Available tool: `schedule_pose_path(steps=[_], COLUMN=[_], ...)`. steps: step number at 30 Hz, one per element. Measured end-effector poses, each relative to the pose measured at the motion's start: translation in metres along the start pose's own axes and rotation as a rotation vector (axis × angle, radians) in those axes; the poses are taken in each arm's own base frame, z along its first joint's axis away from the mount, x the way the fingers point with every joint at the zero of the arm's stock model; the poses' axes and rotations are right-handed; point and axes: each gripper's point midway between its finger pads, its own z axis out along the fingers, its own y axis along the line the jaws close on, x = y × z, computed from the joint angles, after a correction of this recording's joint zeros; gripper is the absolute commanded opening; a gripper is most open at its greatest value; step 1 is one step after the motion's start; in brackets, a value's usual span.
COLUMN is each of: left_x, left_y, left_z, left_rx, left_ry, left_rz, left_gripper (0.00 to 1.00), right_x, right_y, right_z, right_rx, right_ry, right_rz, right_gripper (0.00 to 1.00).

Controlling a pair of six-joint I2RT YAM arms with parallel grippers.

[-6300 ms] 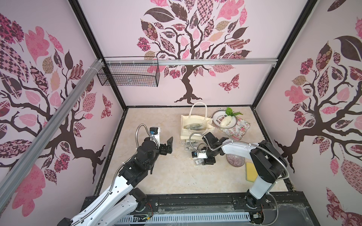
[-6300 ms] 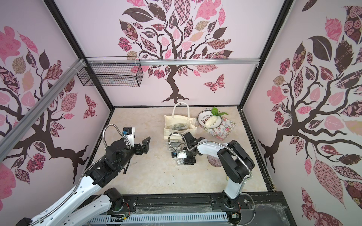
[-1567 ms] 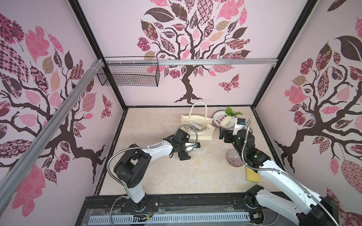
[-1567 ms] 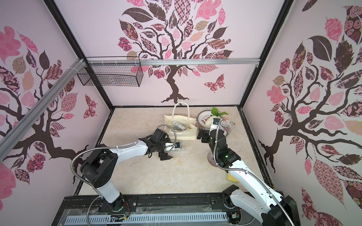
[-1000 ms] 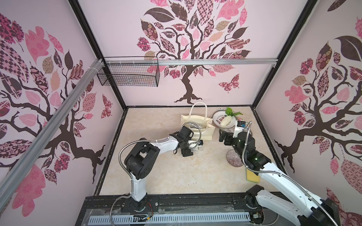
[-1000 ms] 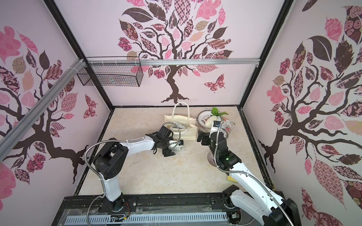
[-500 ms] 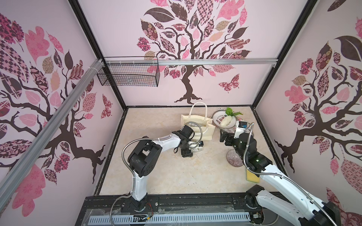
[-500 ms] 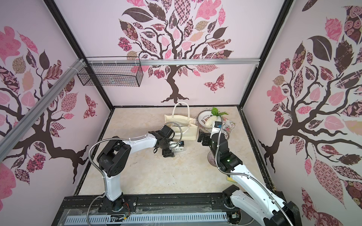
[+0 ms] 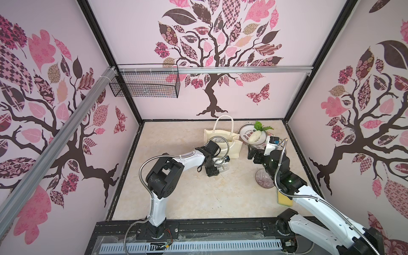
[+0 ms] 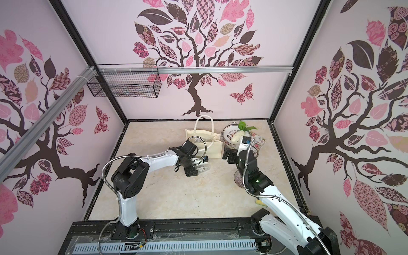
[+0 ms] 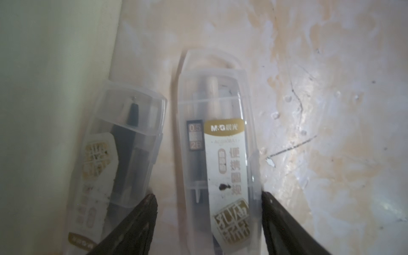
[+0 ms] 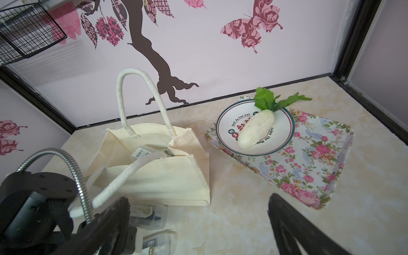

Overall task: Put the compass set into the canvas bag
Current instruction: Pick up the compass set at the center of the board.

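Down low w/ L gripper [image 11: 206, 198], jaws apart & astride compass set [image 11: 220, 143]; one jaw at case edge, gap at the other, so not clamped, nothing held. Lined up along the long axis, prob. to pinch across the narrow width. Compass set flat on table [image 11: 331, 99], label up, just near of bag [image 9: 235, 148]. Between it & bag, 2nd case [image 11: 123, 154], skewed, hard by bag's near wall; touching or not, can't tell. Prob. picked the free one for room on both sides. Bag upright, mouth open to the top, far handle up, near handle flopped outward: poss. to drop in from above. 3rd case [image 12: 141, 152] already inside. Right of bag, raised, R gripper [image 12: 198, 220]: spread wide, empty, pointed at bag; prob. kept clear of L arm, or ready to steady the rim. Further right, tray [image 12: 320, 159] w/ plate [image 12: 223, 123] & radish [image 12: 256, 130], well apart from the work, no part in this.
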Motion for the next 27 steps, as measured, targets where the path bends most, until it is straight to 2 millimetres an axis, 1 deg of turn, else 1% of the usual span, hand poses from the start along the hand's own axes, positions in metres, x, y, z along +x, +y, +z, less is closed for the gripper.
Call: schedule_pose_path(steps=[2, 8, 13, 19, 27], left_x=[0.0, -0.004, -0.004, 0.004, 0.008], left_y=[-0.001, -0.009, -0.012, -0.016, -0.017], left_z=[0.001, 0.002, 0.001, -0.005, -0.014], left_rx=[-0.002, -0.006, -0.025, -0.047, -0.086], left_ry=[0.006, 0.018, 0.024, 0.023, -0.008], left_rz=[-0.023, -0.042, -0.042, -0.046, -0.041], left_gripper=[0.7, 0.56, 0.49, 0.44, 0.45], right_x=[0.0, 0.005, 0.008, 0.004, -0.001], right_y=[0.0, -0.004, -0.007, -0.008, -0.008], right_z=[-0.001, -0.004, -0.005, -0.008, -0.01], right_rx=[-0.001, 0.004, 0.01, 0.013, 0.012], right_ry=[-0.004, -0.005, -0.008, -0.024, -0.043], right_rz=[0.001, 0.001, 0.002, 0.007, 0.016], right_gripper=[1.0, 1.0, 1.0, 1.0, 1.0])
